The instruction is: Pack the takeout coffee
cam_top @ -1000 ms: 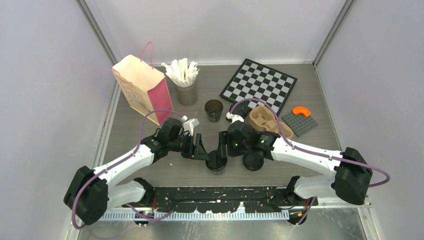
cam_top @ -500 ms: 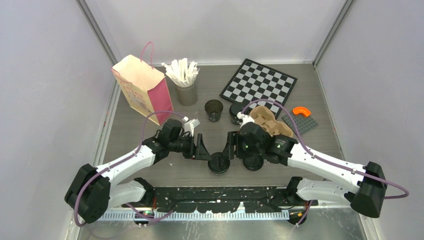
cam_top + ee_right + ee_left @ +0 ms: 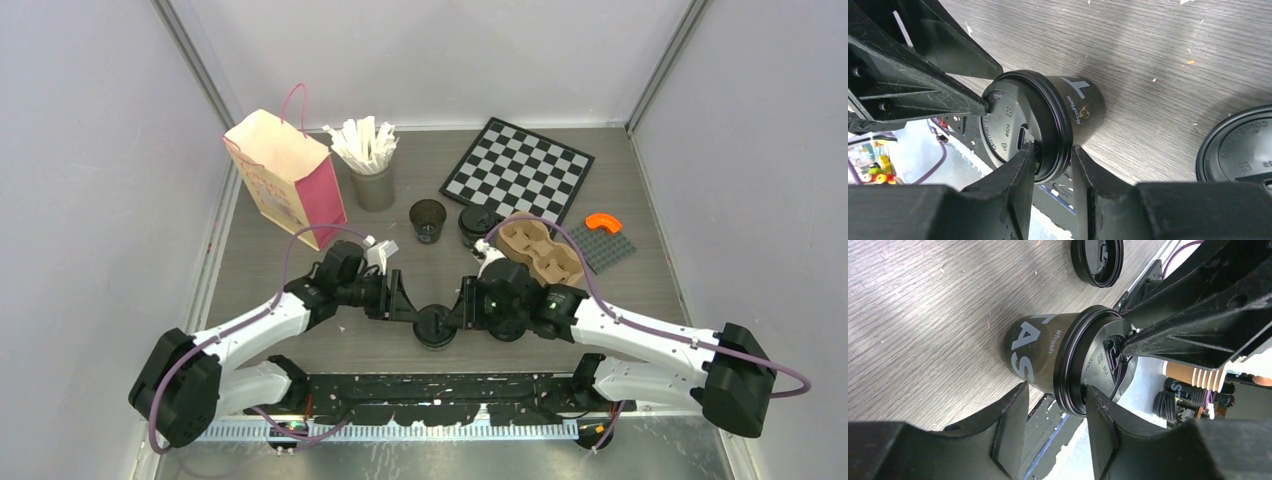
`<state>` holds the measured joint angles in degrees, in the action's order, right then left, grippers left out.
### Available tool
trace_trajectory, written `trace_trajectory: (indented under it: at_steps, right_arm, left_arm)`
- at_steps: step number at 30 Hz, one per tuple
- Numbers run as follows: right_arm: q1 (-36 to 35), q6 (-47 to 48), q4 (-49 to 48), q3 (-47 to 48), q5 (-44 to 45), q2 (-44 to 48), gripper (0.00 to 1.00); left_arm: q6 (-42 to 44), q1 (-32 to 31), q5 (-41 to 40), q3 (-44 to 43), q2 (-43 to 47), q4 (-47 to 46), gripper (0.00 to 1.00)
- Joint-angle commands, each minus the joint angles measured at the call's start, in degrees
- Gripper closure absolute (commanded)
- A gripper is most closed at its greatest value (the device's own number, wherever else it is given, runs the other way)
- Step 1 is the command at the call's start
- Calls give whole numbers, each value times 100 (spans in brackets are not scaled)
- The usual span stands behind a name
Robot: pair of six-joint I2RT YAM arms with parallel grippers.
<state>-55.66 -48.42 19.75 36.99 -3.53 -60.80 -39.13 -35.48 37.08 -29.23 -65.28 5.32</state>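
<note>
With left gripper [image 3: 1055,395] half-open astride the cup [image 3: 1030,357] and right gripper [image 3: 1053,152] nipping the lid [image 3: 1008,125] rim, press down square, evenly!

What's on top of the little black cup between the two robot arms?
A round black lid is on the cup. It covers the whole opening, so what's inside cannot be seen.

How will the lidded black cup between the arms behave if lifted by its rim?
The lidded cup looks thin-walled and disposable: probably light, and a hard squeeze could dent it. Its lid is glossy plastic, apparently just pressed on, so lifting by the rim may pop it off. Short and wide, it should slide rather than tip.
</note>
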Motion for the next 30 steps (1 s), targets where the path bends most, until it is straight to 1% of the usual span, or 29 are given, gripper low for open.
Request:
trace_trajectory:
  at_steps: [1, 5, 9, 11, 13, 15, 17, 19, 21, 24, 28, 30]
  right_arm:
    - [-14, -114, -420, -371, 21, 79, 66]
    - [-11, -8, -413, -376, 0, -57, 67]
    - [-6, 50, -456, -386, -3, -178, 67]
    - [-1, 58, -468, -382, -10, -200, 67]
    - [-6, 59, -512, -391, -28, -194, 67]
    - [-2, 69, -546, -386, -41, -181, 67]
    - [-2, 98, -557, -381, -57, -165, 67]
    - [0, 118, -555, -348, -52, -152, 67]
    - [-1, 131, -480, -221, -33, -117, 66]
    - [0, 112, -262, -18, 60, -16, 61]
    - [-2, 15, -132, 108, 109, 194, 52]
    - [-4, 8, -42, 171, 98, 255, 51]
  left_arm:
    - [-54, 1, -142, 141, 337, -43, 53]
    - [-139, 2, -119, 185, 485, -107, 52]
    - [-251, 6, -39, 221, 481, -429, 41]
    - [-273, 2, -14, 250, 428, -504, 38]
    - [-331, 5, 100, 330, 324, -823, 36]
    - [-421, 0, 169, 415, 203, -1060, 36]
    - [-484, 4, 194, 490, 70, -1272, 39]
    - [-475, 6, 156, 518, -37, -1256, 44]
    - [-376, -2, -6, 498, -51, -1049, 47]
    - [-270, -43, -265, 510, 44, -813, 49]
    - [-244, -104, -435, 538, 190, -692, 49]
    - [-239, -115, -462, 542, 220, -676, 49]
